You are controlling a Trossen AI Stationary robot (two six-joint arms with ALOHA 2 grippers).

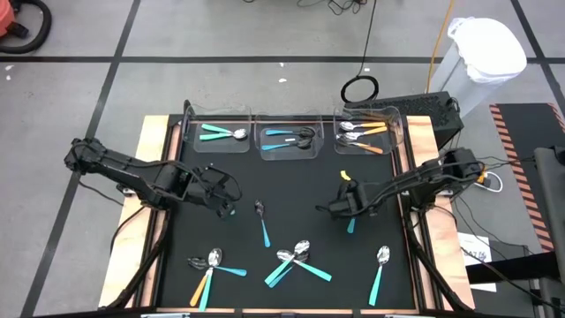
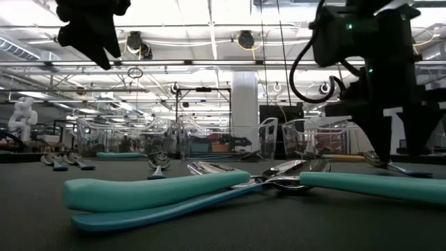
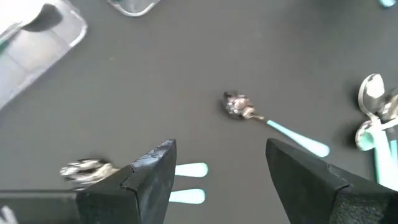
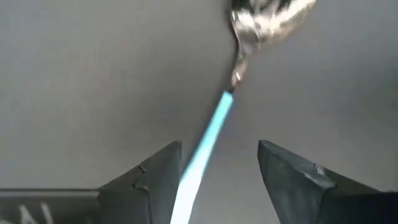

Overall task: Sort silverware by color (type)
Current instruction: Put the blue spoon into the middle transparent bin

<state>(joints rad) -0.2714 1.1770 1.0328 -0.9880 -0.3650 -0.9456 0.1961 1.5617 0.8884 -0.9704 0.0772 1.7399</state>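
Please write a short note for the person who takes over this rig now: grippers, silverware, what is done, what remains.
Left gripper: open, empty, hovering over the mat's left half.
Right gripper: open, fingers either side of a light-blue spoon, not yet gripping it.
Done: teal pieces in the left bin, light blue in the middle bin, orange in the right bin.
Left: the loose silverware on the near half of the mat.

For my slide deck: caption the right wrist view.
Right tool open, its dark fingers straddling the light blue plastic handle of a shiny metal spoon on the dark mat.
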